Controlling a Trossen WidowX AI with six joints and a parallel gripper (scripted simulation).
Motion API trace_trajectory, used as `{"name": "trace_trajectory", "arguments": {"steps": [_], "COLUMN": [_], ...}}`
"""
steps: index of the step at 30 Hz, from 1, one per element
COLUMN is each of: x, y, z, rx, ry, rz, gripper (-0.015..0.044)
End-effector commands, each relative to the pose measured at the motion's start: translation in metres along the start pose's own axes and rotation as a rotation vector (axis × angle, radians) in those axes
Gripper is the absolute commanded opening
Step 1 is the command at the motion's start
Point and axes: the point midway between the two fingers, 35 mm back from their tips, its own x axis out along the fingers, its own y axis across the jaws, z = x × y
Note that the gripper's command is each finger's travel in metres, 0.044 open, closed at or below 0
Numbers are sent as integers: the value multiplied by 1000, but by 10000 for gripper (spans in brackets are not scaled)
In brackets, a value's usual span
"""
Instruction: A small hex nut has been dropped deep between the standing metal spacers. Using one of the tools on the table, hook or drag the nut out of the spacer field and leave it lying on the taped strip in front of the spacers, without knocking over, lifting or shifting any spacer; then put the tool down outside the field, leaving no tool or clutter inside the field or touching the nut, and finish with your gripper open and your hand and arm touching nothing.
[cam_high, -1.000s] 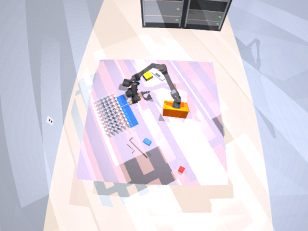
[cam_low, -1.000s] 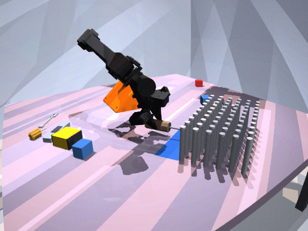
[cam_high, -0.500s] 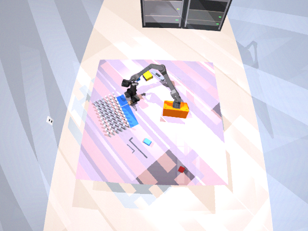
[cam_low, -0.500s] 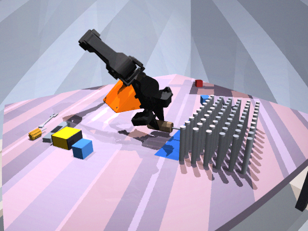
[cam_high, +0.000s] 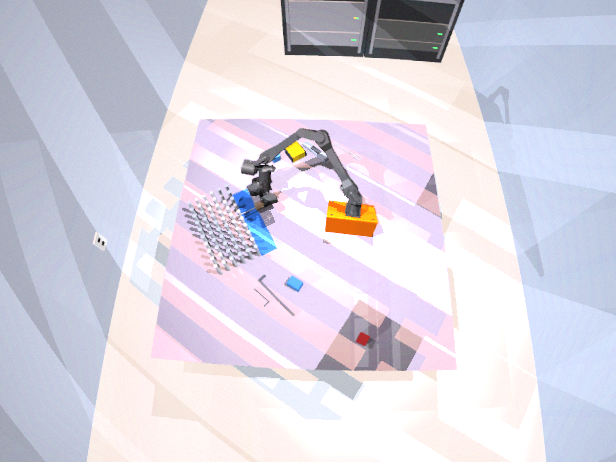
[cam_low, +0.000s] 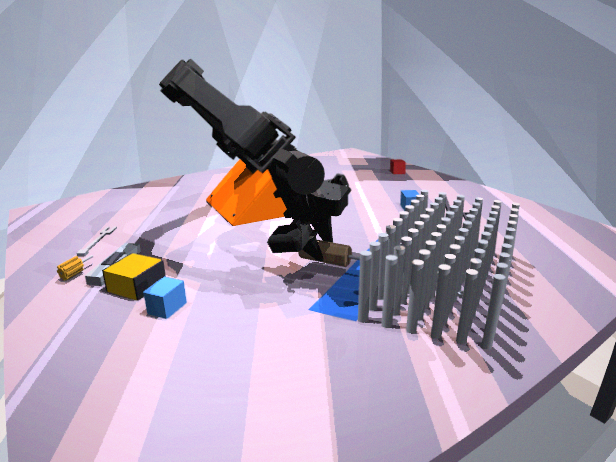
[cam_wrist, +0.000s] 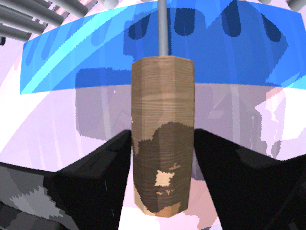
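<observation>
Item, one gripper (cam_high: 269, 200) (cam_low: 316, 245) (cam_wrist: 162, 135), black, pinching a brown wooden handle (cam_high: 260, 204) (cam_low: 336, 253) (cam_wrist: 162, 100) between its two fingers. Item, one thin metal shaft (cam_low: 354, 256) (cam_wrist: 163, 30), fixed to that handle, pointing to twelve o'clock in the wrist view and passing above the blue taped strip (cam_high: 265, 240) (cam_low: 336, 296) (cam_wrist: 100, 60); in the exterior view it reaches the front of the spacers, its far end hidden. Item, metal spacers (cam_high: 227, 235) (cam_low: 364, 290) (cam_wrist: 75, 6), a block of rows, upright, with the strip along their three o'clock side in the top view. Item, one hex nut, task piece: cannot be made out among the spacers, exact place unknown. Directions following are from the spacers, top view. At three o'clock, well apart, one orange arm base (cam_high: 350, 228) (cam_low: 250, 200). Between one and two o'clock, one yellow block (cam_high: 295, 151) (cam_low: 132, 276), a blue cube (cam_high: 276, 159) (cam_low: 165, 298) near it. Between four and five, two L-shaped rods, one large (cam_high: 277, 296), one small (cam_high: 261, 295). At four, a second blue block (cam_high: 294, 284) (cam_low: 408, 199) and, farther out, a red cube (cam_high: 363, 339) (cam_low: 398, 166).
</observation>
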Motion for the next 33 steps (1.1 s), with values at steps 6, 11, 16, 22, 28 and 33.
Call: {"name": "trace_trajectory", "arguments": {"steps": [6, 11, 16, 22, 28, 33], "x": [0, 0, 1, 2, 3, 4], "y": [1, 1, 1, 1, 1, 1], "z": [9, 12, 15, 18, 21, 24], "rx": [-2, -2, -2, -2, -2, -1], "ry": [-5, -6, -6, -6, -6, -7], "rz": [-4, -4, -4, -4, -4, -5], "gripper": [0, 0, 0, 0, 0, 0]}}
